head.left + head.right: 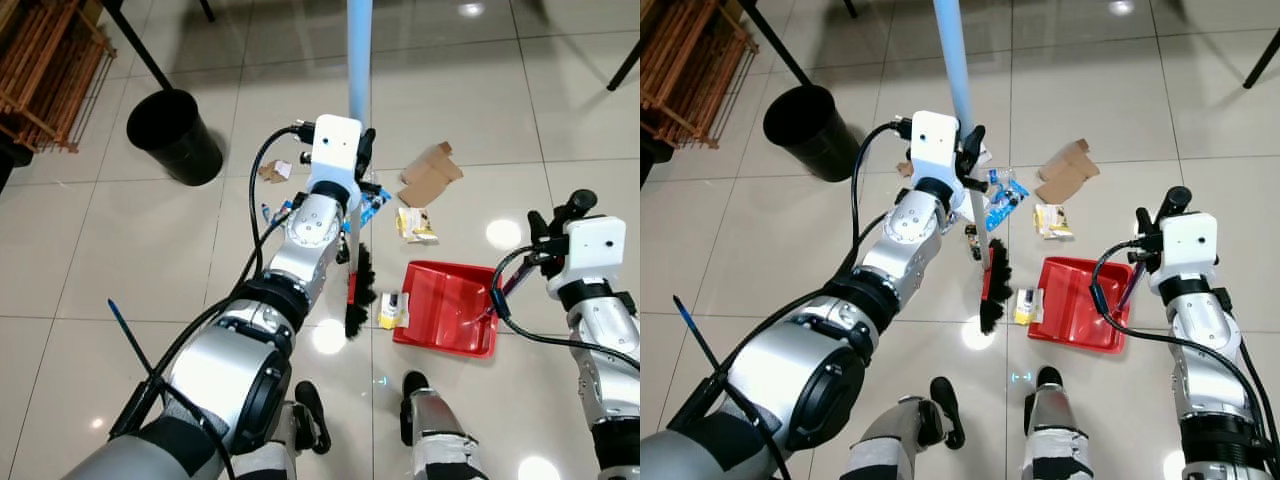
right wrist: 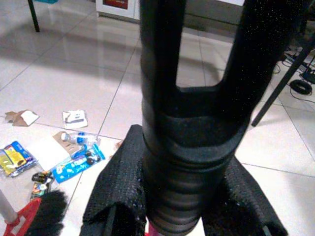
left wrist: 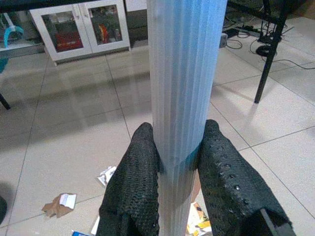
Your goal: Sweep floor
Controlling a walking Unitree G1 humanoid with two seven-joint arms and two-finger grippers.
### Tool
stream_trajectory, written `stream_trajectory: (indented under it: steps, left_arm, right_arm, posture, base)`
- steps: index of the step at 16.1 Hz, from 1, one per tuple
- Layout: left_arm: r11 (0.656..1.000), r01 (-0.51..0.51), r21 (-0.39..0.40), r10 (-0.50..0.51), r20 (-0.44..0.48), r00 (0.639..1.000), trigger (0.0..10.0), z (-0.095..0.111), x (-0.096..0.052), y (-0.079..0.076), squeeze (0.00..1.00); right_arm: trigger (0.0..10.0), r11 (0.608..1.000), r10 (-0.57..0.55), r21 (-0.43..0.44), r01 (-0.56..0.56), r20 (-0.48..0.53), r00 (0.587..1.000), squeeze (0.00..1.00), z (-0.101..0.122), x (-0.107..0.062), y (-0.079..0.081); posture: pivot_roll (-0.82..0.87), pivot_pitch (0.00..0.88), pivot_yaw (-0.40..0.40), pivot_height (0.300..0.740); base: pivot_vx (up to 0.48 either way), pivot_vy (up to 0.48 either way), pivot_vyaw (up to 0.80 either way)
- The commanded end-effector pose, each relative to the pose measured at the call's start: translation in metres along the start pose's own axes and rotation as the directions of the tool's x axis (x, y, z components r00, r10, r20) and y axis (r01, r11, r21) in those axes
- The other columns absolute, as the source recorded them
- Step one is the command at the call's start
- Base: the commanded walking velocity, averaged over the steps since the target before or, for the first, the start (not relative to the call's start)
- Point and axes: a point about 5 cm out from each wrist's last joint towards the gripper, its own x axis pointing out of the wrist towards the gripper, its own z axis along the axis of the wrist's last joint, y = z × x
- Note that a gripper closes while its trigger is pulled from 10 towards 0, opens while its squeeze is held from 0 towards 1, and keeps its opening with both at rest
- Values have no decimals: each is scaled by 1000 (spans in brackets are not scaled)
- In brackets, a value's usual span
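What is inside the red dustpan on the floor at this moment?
The red plastic dustpan looks almost empty. One small yellow-and-white packet lies across its open front edge, beside the black broom bristles. The rear corner under its handle is hidden.

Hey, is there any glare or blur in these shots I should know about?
Left eye view: bright ceiling-light glare spots on the glossy floor tiles, one beside the red dustpan. Left wrist view: the pale blue broom pole is soft, too near the lens. Right wrist view: the black dustpan handle is dark, background sharp.
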Motion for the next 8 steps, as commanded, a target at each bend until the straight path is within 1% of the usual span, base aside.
stream_trajectory:
  steps: [1, 3, 5, 8]
  left_arm:
    - [976, 149, -159, -148, 15, 989, 10000, 10, -3, -88, 0]
    - [970, 169, -173, -167, 28, 986, 10000, 15, -3, -97, 0]
    - [969, 182, -166, -180, 25, 983, 10000, 11, -5, -98, 0]
    - [979, 162, -127, -164, -5, 986, 10000, -3, -8, -76, 0]
  right_arm:
    - [10000, 1000, 23, 12, -22, -96, 995, 0, -19, -11, 8]
    - [10000, 1000, 21, 14, -19, -97, 995, 0, -19, -10, 8]
    - [10000, 1000, 21, 18, -20, -97, 995, 0, -18, -9, 10]
    - [10000, 999, 26, 32, -23, -97, 995, 0, -19, -4, 16]
  posture:
    - [-296, 380, 224, 740]
    - [-292, 379, 226, 740]
    - [-279, 374, 228, 740]
    - [-260, 359, 230, 740]
  base:
    - [0, 0, 0]
    - [0, 0, 0]
    - [0, 0, 0]
    - [0, 0, 0]
